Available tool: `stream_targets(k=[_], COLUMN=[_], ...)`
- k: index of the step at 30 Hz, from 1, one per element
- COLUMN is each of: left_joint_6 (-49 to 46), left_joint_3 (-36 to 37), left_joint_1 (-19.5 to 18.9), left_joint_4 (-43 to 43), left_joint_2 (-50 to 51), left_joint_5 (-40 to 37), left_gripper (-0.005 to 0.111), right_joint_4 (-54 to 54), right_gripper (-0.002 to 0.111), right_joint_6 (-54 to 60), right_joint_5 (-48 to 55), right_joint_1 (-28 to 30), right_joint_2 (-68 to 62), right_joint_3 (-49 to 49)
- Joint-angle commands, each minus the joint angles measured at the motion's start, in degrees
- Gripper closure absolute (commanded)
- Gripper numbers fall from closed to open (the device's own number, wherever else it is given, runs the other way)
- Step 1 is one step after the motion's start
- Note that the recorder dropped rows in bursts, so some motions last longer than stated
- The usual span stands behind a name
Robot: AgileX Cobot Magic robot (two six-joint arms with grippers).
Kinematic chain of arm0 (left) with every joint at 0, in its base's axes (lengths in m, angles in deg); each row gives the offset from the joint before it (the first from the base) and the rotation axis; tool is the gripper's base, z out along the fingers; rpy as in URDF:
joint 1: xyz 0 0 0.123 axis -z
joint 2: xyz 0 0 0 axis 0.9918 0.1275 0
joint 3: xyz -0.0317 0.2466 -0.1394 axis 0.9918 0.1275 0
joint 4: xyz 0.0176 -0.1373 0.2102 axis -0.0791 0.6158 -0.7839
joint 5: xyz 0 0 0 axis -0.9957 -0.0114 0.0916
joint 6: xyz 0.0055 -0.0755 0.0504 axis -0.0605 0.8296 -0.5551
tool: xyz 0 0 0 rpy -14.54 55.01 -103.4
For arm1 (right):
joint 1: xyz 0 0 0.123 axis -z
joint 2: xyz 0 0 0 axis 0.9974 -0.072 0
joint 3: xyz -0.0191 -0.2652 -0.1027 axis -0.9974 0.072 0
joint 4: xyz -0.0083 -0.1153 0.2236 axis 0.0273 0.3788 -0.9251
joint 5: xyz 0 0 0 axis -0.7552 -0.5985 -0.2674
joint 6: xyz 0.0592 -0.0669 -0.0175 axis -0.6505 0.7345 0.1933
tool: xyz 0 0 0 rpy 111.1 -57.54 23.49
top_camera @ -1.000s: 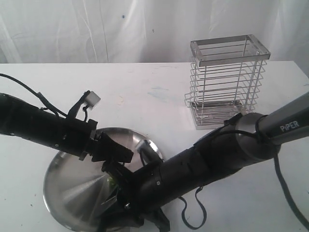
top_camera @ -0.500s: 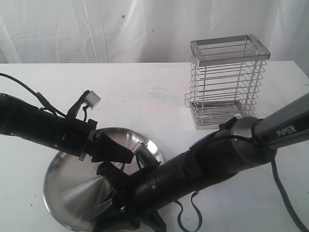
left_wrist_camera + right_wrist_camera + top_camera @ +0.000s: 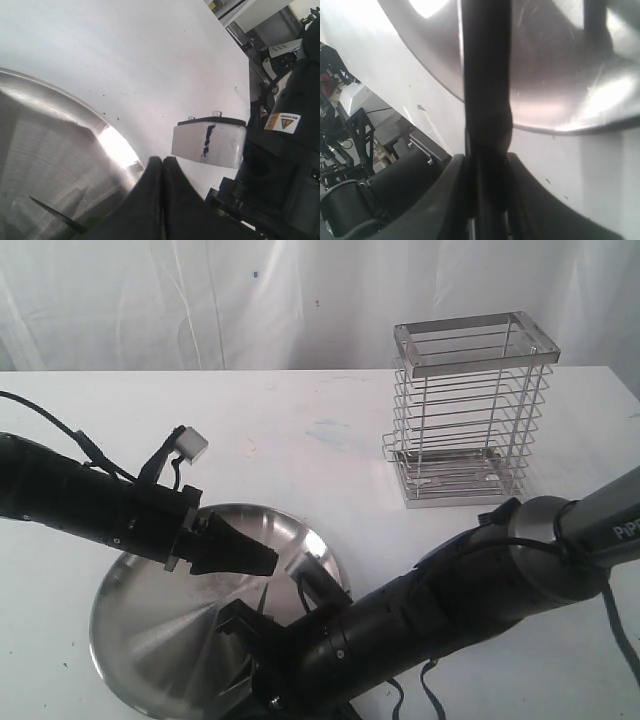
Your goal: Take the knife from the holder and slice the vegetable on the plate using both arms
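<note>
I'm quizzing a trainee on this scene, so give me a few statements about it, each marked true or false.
1. The holder lies on its side. False: it stands upright on the table.
2. The left gripper is shut. True.
3. The right gripper holds the knife. True.
4. The holder stands on the plate. False: it stands apart from the plate.
</note>
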Motion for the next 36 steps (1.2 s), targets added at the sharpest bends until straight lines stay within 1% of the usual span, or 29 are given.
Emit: stream_targets(k=[1,6,12,15,17,19,22,25,30,34,36], left_joint_6=[-0.37,-0.27,1.13,1.13,1.02,0.31,-2.24,-3.08,-3.2,-2.55,-1.92], left_joint_3=[-0.03,-0.03,0.39,2.23,3.44,3.83,3.95,3.95,3.85,3.85,3.85], left_joint_1=[0.29,0.29,0.29,0.29,0.29,0.29,0.29,0.4,2.27,4.92,5.53], left_joint_4=[0.82,-0.19,-4.04,-4.32,-4.21,-3.59,-0.31,0.46,0.9,-0.06,-0.06], left_joint_2=[-0.19,-0.09,-0.09,-0.09,0.02,0.79,2.3,3.46,5.42,6.25,6.47], left_joint_5=[-0.79,-1.03,-1.43,1.65,5.01,6.29,5.28,5.35,7.13,12.72,14.52], left_gripper=[0.107,0.107,0.107,0.107,0.107,0.107,0.107,0.107,0.107,0.107,0.107], right_joint_4=[0.13,-0.62,-0.62,-0.74,-0.74,-0.74,-0.74,-0.74,-0.74,-0.74,-0.74], right_gripper=[0.108,0.108,0.108,0.108,0.108,0.108,0.108,0.108,0.108,0.108,0.108], right_joint_6=[1.73,1.99,1.99,2.11,2.21,2.21,2.39,2.55,2.78,3.47,3.47], right_joint_5=[1.16,1.3,1.2,1.2,1.2,1.2,1.2,1.44,1.81,4.28,4.7], right_joint_1=[-0.1,-0.1,-0.1,-0.1,-0.1,-0.1,-0.1,-0.1,-0.1,-0.1,-0.1], right_joint_2=[-0.24,-0.33,-0.89,-1.25,-1.38,-1.38,-1.38,-1.38,-1.38,-1.38,-1.38], right_joint_3=[0.23,0.23,0.23,0.23,0.23,0.23,0.23,0.23,0.23,0.23,0.23])
